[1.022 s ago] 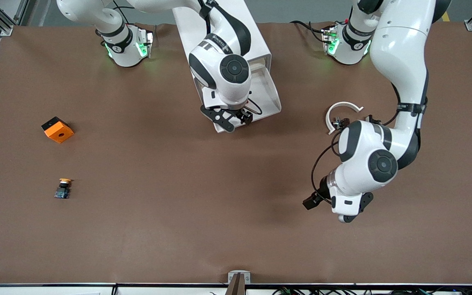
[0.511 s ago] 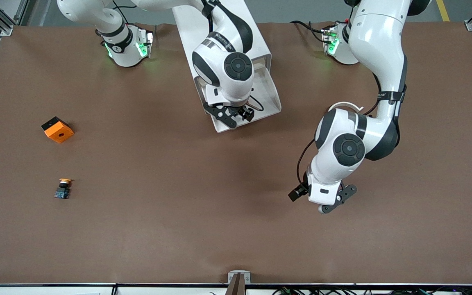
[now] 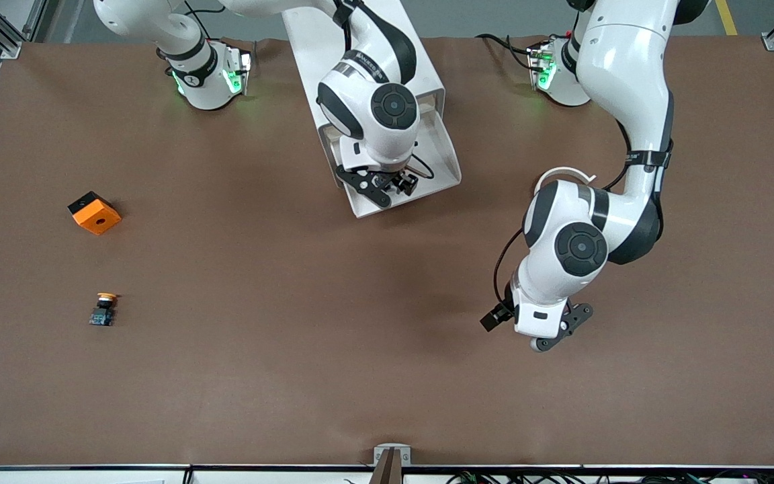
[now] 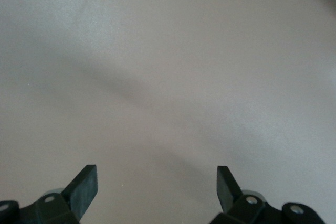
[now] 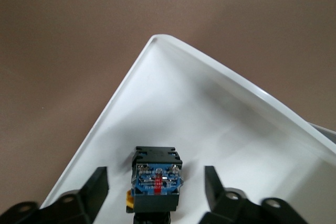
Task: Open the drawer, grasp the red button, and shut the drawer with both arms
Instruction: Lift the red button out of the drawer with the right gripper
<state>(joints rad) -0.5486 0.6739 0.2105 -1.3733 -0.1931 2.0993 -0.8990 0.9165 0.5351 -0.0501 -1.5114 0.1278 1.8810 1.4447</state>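
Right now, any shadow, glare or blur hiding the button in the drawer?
Right wrist view: the button is sharp between the open right gripper fingers, white drawer softly shadowed. Front view: the right arm hides it. Left wrist view: soft shadows on bare table.

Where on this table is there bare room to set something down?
Bare brown table runs along the front camera's edge, between the yellow-capped button and the left gripper. It is crowded at the open drawer, where the right gripper straddles the button.

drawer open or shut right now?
Open. The drawer is pulled out of its white cabinet; the right gripper is down inside it, fingers either side of the button.
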